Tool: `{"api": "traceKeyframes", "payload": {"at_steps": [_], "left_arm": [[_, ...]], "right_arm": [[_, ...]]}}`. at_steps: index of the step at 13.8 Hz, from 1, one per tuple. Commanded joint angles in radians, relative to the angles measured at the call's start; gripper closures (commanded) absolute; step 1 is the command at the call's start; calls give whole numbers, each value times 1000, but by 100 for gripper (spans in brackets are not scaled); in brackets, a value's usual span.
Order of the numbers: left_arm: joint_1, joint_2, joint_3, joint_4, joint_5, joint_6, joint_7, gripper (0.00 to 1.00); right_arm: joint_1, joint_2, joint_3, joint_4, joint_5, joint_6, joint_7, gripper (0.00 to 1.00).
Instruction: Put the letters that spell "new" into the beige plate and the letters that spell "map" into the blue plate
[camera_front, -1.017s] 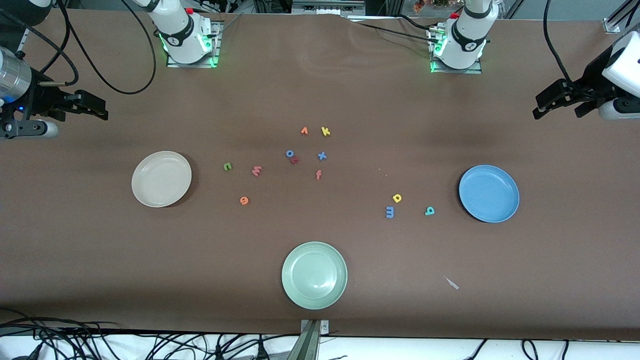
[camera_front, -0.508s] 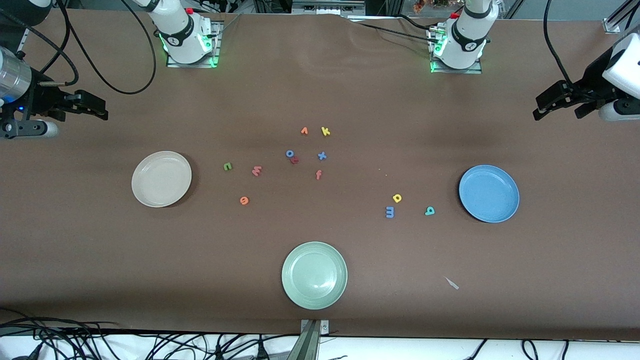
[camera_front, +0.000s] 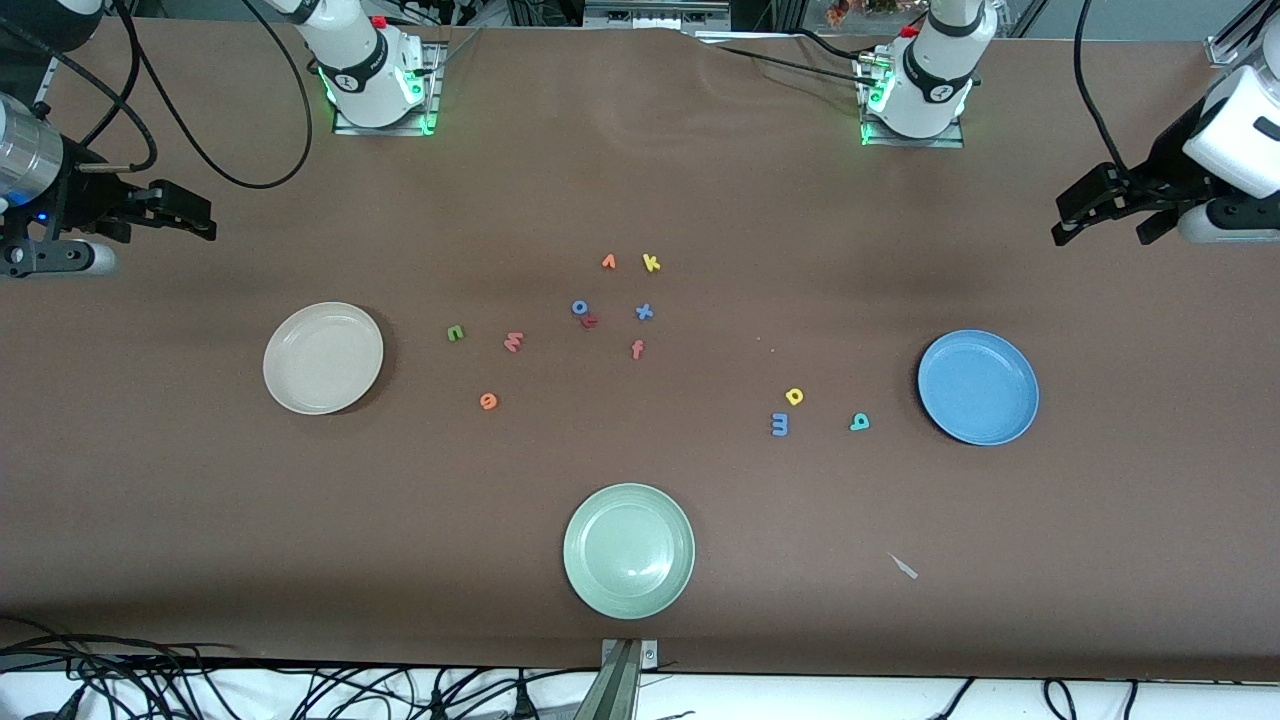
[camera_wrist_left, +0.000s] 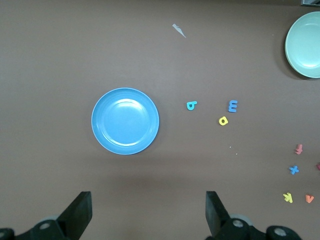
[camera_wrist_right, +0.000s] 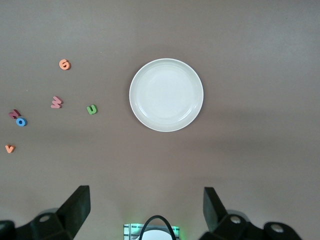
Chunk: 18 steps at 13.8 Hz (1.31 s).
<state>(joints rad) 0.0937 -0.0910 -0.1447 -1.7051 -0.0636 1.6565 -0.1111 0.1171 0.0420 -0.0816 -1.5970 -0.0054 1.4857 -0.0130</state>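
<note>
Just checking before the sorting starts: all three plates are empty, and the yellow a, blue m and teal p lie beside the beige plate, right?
Not quite. The front view shows the yellow a, blue m and teal p beside the blue plate, not the beige plate. All three plates are indeed empty.

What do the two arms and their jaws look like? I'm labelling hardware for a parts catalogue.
Both arms are white with black joint bands, on bases glowing green. The left gripper and right gripper are black with wedge-shaped jaws. The right wrist has a silver cylinder and a blue light. Black cables trail from each arm.
</note>
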Motion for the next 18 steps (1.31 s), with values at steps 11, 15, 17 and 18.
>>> {"api": "traceKeyframes", "payload": {"at_steps": [11, 15, 17, 18], "left_arm": [[121, 34, 17, 36, 42, -170, 7, 0], [110, 31, -30, 39, 45, -196, 5, 0], [110, 30, -76, 41, 53, -201, -2, 0], [110, 30, -84, 41, 53, -201, -2, 0]], "right_arm": [[-7, -1, 3, 3, 1, -1, 2, 0], [-7, -1, 3, 3, 1, -1, 2, 0], [-7, -1, 3, 3, 1, -1, 2, 0], [-7, -1, 3, 3, 1, -1, 2, 0]]}}
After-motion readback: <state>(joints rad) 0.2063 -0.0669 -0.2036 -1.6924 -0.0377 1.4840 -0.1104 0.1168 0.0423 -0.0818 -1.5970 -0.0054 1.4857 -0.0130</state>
